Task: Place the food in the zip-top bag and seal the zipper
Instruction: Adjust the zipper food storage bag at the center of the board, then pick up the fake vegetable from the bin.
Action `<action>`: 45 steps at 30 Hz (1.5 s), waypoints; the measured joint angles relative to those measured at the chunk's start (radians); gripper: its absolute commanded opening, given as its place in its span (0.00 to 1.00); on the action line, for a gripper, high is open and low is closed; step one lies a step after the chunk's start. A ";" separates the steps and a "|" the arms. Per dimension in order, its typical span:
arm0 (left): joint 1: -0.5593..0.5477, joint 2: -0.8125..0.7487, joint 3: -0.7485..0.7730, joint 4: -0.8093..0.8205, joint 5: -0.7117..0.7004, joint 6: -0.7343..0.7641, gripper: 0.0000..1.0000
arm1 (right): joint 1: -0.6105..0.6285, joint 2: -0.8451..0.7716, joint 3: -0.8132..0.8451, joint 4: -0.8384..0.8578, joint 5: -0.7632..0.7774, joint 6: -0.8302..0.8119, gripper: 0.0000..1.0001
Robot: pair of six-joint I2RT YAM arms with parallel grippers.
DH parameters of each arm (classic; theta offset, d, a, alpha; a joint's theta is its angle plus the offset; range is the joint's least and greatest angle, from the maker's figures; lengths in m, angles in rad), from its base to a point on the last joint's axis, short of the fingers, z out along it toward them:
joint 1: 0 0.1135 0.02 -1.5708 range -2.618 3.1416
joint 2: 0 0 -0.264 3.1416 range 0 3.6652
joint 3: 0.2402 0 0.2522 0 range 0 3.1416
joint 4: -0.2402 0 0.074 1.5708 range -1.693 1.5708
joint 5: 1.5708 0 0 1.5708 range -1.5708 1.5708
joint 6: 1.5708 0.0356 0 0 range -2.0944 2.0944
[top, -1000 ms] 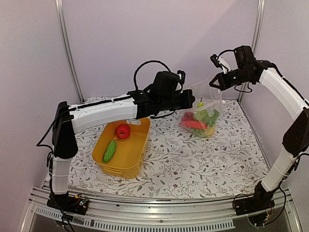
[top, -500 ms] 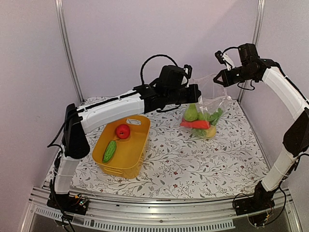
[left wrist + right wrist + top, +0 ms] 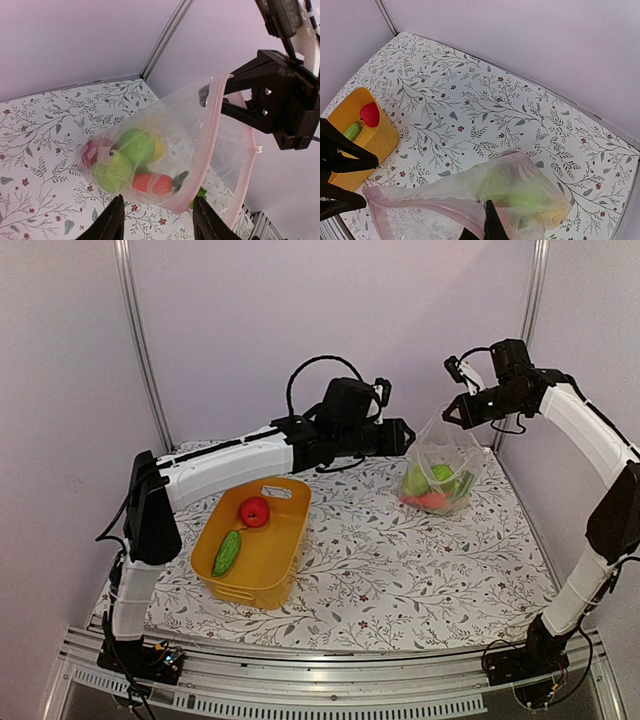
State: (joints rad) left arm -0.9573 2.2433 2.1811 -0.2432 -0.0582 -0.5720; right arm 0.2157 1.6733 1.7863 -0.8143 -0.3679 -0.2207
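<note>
Steeply hung zip-top bag, pinched by right jaws — zipper uppermost, food lowermost.

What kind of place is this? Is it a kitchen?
Probably not a kitchen, more like a robot test booth. Plain walls with metal posts box in one table. A left arm and a right arm are bolted at its near edge. The food looks like toys.

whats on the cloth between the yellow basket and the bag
Nothing: only bare floral tablecloth lies between the yellow basket and the zip-top bag, seen in the top view.
</note>
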 measured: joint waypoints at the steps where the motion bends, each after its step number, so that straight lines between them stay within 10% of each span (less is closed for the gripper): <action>1: 0.000 -0.012 -0.033 0.005 0.000 0.003 0.48 | 0.000 0.000 -0.008 0.000 -0.006 0.000 0.00; 12: 0.001 -0.328 -0.491 0.039 -0.183 0.143 0.69 | 0.000 -0.008 -0.056 0.025 -0.091 -0.007 0.00; 45: 0.092 -0.521 -1.011 -0.449 -0.640 0.117 0.68 | 0.000 -0.050 -0.150 0.082 -0.165 -0.023 0.00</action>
State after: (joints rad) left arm -0.8654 1.7218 1.1702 -0.6918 -0.6983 -0.4545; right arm 0.2157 1.6230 1.6363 -0.7326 -0.5331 -0.2432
